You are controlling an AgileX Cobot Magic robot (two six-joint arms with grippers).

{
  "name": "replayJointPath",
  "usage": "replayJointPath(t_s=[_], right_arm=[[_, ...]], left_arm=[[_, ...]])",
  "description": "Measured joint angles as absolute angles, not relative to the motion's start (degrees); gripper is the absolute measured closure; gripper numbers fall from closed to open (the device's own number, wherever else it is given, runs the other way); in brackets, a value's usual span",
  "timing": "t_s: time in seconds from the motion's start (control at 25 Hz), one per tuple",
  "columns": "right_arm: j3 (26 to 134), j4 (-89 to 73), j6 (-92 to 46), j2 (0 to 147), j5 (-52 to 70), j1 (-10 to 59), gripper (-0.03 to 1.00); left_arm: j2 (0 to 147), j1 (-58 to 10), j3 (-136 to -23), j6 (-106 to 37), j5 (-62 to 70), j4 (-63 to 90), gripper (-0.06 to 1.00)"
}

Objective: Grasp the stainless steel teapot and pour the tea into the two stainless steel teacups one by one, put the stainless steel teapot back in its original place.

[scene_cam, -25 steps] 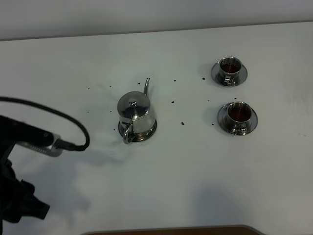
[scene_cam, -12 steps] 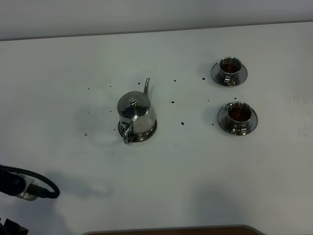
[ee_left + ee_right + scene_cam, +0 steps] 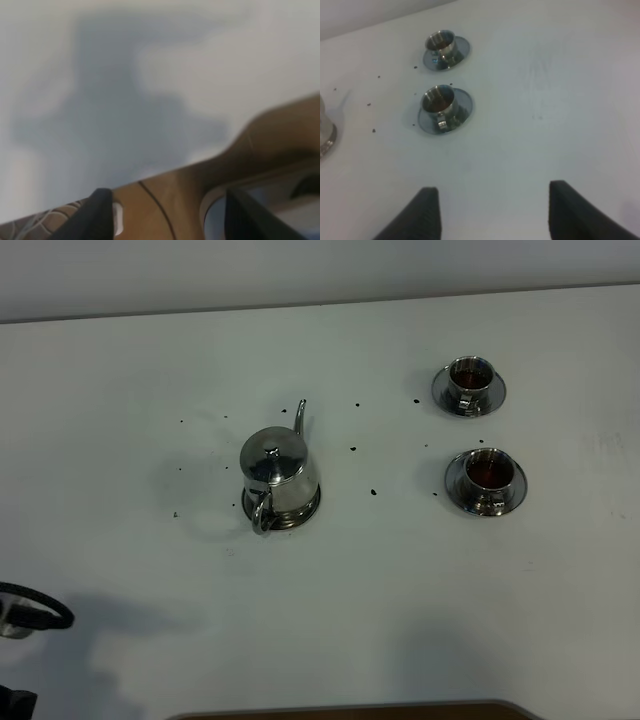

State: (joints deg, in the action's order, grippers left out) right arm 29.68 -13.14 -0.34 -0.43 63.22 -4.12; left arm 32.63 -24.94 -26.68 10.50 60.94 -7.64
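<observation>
Two filled teacups (image 3: 478, 430) on saucers, teapot (image 3: 276, 476) upright, no legible markings

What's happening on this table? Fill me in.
Nothing is being handled. The stainless steel teapot sits on the table, and both teacups on their saucers hold dark tea. Dark specks dot the white table. The left hand and right hand are open and empty, away from the teaware.

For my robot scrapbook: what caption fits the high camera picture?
Teapot sits on the table; two teacups hold dark tea, and drops dot the table.
</observation>
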Motion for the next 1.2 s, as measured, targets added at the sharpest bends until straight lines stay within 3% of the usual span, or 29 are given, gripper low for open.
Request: replayJointPath(t_s=[0.28, 0.44, 0.8, 1.2], right_arm=[[29.7, -13.1, -0.3, -0.4, 63.2, -4.1, 0.49], [29.7, -13.1, -0.3, -0.4, 63.2, -4.1, 0.49], [29.7, -13.1, -0.3, -0.4, 63.2, -4.1, 0.49], [29.7, -13.1, -0.3, -0.4, 63.2, -4.1, 0.49]], left_arm=[[22.6, -9.1, -26.7, 3.3, 60.7, -2.3, 0.41], [16.0, -3.8, -26.5, 0.9, 60.7, -0.9, 0.41], [3.6, -2.5, -26.2, 0.7, 60.7, -0.7, 0.41], [-0.2, -2.5, -26.1, 0.7, 60.8, -0.7, 0.41]])
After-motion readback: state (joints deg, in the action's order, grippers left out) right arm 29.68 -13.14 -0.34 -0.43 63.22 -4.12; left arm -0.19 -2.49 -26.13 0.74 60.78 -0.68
